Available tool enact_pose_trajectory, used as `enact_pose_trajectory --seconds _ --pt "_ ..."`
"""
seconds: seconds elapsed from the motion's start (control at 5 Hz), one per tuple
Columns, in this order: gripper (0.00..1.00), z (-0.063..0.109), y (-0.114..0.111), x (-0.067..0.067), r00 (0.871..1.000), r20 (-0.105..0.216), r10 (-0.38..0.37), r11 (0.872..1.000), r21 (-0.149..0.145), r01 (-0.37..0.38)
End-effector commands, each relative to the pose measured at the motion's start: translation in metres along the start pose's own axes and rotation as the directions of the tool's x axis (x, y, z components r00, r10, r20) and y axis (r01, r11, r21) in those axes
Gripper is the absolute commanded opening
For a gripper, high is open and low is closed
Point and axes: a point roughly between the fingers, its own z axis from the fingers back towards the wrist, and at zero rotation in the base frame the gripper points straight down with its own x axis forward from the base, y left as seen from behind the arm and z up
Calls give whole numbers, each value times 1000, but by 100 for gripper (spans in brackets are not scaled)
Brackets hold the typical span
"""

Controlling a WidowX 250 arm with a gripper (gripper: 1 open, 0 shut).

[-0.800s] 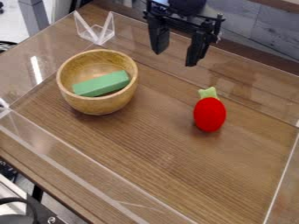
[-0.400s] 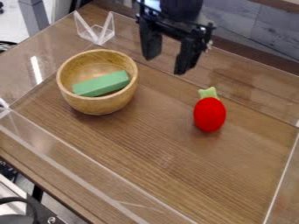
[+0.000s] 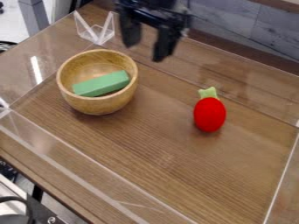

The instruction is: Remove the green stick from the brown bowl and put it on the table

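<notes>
One hand [image 3: 149, 45] open, unladen | green stick [image 3: 101, 85] in brown bowl [image 3: 98, 103]

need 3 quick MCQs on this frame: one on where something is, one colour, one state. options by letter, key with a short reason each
1. Where is the flat matte green stick?
A. inside the round light-brown wooden bowl
B. on the dark wood-grain table
C. between the fingers

2. What colour is the body of the strawberry-shaped toy?
A. blue
B. red
C. yellow

3. How is the black gripper set?
A. shut on the stick
B. shut, empty
C. open, empty

Key: 1 A, the stick lies in the bowl. 2 B, red body under a green top. 3 C, the fingers stand apart with nothing between them, up beyond the bowl.
</notes>
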Motion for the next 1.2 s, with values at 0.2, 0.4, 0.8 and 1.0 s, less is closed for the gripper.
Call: enact_pose_trajectory --seconds 0.2,0.4,0.8,1.0 --pt "100 3 69 -11 994 111 -27 999 23 24" --pt "100 1 92 1 993 117 23 999 24 -26" --pt "100 -3 112 21 991 132 -4 999 32 -1" --pt "100 -3 118 28 988 137 -72 997 39 68"
